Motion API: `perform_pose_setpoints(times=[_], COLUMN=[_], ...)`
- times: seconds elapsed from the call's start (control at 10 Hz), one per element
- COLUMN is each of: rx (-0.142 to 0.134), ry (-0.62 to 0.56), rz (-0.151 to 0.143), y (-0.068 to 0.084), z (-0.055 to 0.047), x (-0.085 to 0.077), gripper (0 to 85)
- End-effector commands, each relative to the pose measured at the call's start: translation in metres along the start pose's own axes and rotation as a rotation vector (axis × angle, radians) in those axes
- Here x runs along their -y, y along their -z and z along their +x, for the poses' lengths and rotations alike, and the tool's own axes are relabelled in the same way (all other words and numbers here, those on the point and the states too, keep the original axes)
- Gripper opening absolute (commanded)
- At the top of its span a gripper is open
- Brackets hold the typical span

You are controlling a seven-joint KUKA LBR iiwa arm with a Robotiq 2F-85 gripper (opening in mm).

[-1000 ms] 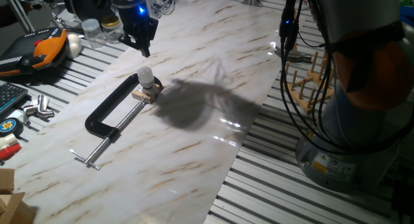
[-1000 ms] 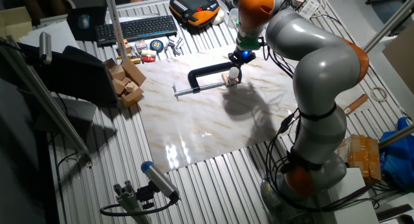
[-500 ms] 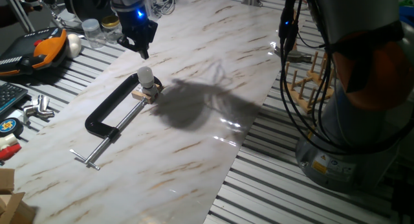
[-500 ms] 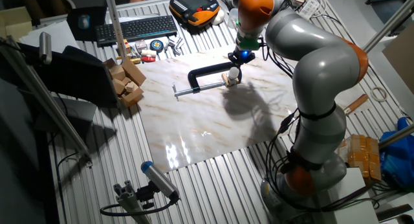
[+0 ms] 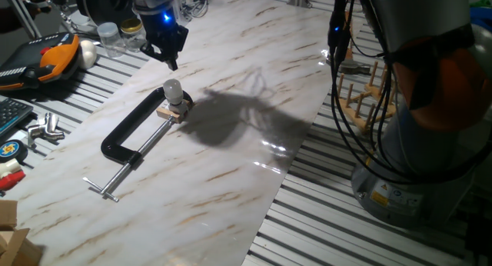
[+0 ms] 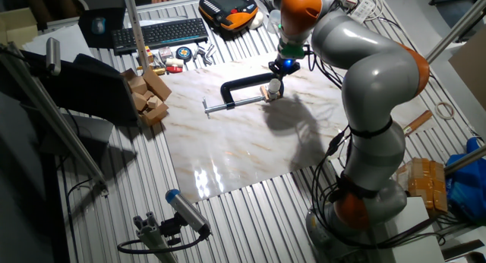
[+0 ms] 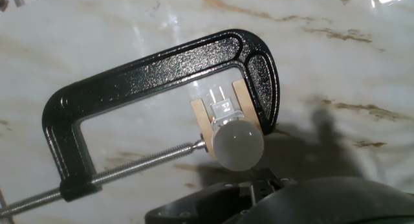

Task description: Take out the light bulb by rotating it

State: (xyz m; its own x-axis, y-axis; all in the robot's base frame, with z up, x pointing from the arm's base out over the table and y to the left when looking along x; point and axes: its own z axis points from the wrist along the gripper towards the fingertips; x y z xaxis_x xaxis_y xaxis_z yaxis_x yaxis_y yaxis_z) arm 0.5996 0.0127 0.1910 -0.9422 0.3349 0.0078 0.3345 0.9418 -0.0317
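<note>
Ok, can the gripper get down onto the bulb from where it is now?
Probably yes. The gripper hangs above the bulb, apart from it, with nothing between them. The bulb stands upright in the wooden block, and the clamp sits low around the block, leaving the globe exposed.

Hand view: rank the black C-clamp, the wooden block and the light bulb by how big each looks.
1. Black C-clamp, by far the largest.
2 and 3. Light bulb and wooden block: look much alike; the bulb stands nearer the camera and hides part of the block, so no ranking.
</note>
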Motion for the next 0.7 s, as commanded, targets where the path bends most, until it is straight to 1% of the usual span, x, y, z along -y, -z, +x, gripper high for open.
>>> perform_pose_setpoints(times=[0.0,0.1,0.2,0.4,0.6], rx=[0.004,0.013,0.019,0.018,0.025], ry=[0.003,0.006,0.006,-0.001,-0.005], rz=[0.002,0.01,0.008,0.004,0.014], y=[0.0008,-0.0002,-0.0037,-0.0056,-0.0048], z=[-0.0026,-0.0025,-0.0011,-0.0011,-0.0014], x=[0.0017,0.0018,0.0008,0.001,-0.0003], gripper=[0.0,0.0,0.0,0.0,0.0])
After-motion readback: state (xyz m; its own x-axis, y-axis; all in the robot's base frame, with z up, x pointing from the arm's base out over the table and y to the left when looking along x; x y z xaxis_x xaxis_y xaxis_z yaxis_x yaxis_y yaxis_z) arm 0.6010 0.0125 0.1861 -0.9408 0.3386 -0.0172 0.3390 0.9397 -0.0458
